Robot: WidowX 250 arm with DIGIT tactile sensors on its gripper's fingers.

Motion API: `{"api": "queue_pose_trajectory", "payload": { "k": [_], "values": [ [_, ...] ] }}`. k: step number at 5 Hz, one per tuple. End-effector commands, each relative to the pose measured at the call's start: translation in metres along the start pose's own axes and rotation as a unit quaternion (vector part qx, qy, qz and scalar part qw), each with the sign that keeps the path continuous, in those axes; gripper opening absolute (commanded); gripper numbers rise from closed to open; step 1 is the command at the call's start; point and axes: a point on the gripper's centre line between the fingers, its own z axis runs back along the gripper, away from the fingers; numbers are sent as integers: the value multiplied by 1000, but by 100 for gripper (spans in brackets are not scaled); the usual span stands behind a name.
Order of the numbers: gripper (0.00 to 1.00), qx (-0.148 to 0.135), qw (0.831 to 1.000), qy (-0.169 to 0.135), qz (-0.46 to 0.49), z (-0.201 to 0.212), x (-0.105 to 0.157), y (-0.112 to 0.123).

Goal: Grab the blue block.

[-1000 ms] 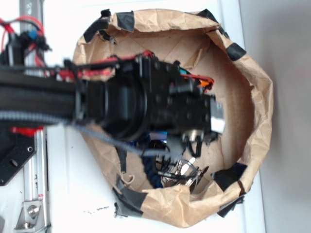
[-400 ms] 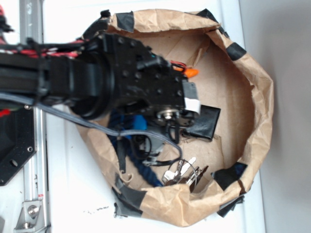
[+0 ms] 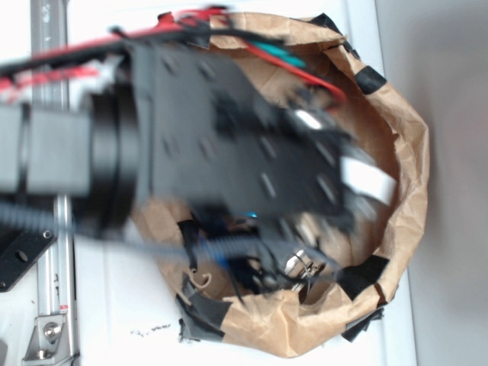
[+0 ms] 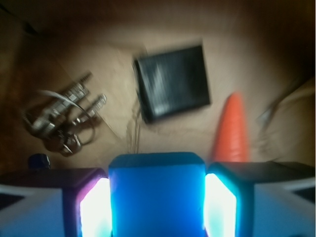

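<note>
Blue block (image 4: 157,195): bright sky-blue, smooth plain faces, rounded top corners, filling the bottom centre of the wrist view. It sits squarely between the two fingers (image 4: 94,210) of the tool (image 4: 157,207), each finger pressed flat against one of its sides, so the tool is closed on it with no gap visible. Finger faces are washed out by glare, tinted purple on the left and teal on the right.

Beyond the block, farther into the wrist view: an orange carrot (image 4: 232,129) just right of centre, pointed end away from the tool; a black square pouch (image 4: 173,84) in the middle of the floor; a bunch of keys on a ring (image 4: 64,118) at the left; a small dark blue knob-like thing (image 4: 38,161) at the near left, too blurred to identify.

All of this lies on the brown paper floor of a crumpled paper-bag enclosure (image 3: 408,168), its rim patched with black tape (image 3: 366,273). The bag stands on a white desk (image 3: 107,305), with a metal rail (image 3: 49,282) along the left edge.

Arm (image 3: 213,145): black, heavily motion-blurred in the exterior view, reaching from the left across the bag and covering most of its interior, red wires (image 3: 91,47) running along its top. Keys (image 3: 301,263) show under it at the bag's near wall.
</note>
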Motion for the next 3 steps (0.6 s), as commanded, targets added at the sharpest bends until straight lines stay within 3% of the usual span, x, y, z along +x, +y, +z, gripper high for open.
{"api": "queue_pose_trajectory", "payload": {
  "k": [1, 2, 3],
  "values": [
    [0, -49, 997, -36, 50, 38, 14, 4],
    [0, -70, 994, -55, 67, 31, 12, 15],
    [0, -69, 990, -80, 98, 32, 5, 28]
  ]
}}
